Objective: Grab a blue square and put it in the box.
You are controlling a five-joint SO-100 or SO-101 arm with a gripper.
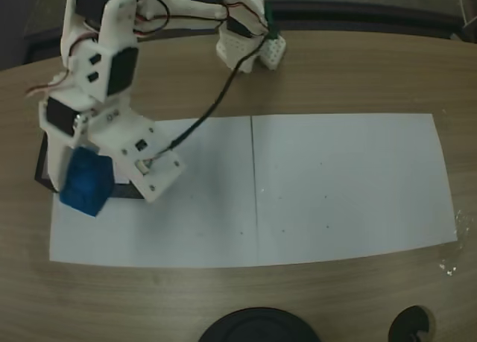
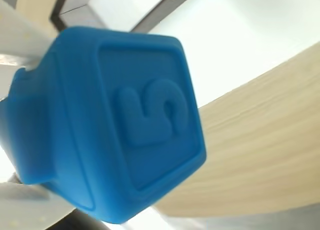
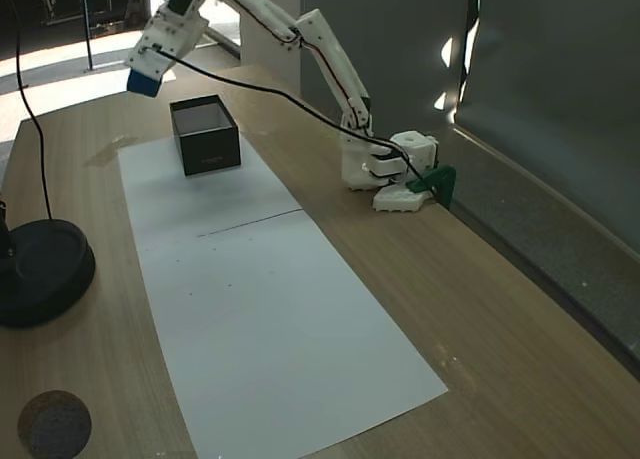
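Closest to the wrist camera, the blue square (image 2: 115, 125) takes up most of the picture: a bright blue block with rounded corners, one face carrying a raised square frame with an embossed figure 5 inside it. White gripper (image 2: 20, 115) parts press against it at the left edge, above and below, so the gripper is clenched on the block.

In a fixed view from the side, the blue square (image 3: 146, 82) hangs in the air at the tip of the raised white arm (image 3: 300, 34), held by the gripper (image 3: 150, 74), above and a little to the left of the box (image 3: 205, 149). The box is low, with thin black walls, and stands on the far end of a long white paper sheet (image 3: 260, 309) laid on the wooden worktop (image 3: 480, 309). What can be seen of its inside looks bare, though the angle hides much of the bottom. A round black base (image 3: 40, 271) sits on the worktop at the left.

In a fixed view from above, the blue square (image 1: 87, 181) and the gripper (image 1: 93, 171) cover most of the box (image 1: 42, 163), of which a black wall shows at the left edge of the paper. The arm's base (image 1: 246, 48) stands farther back on the worktop.
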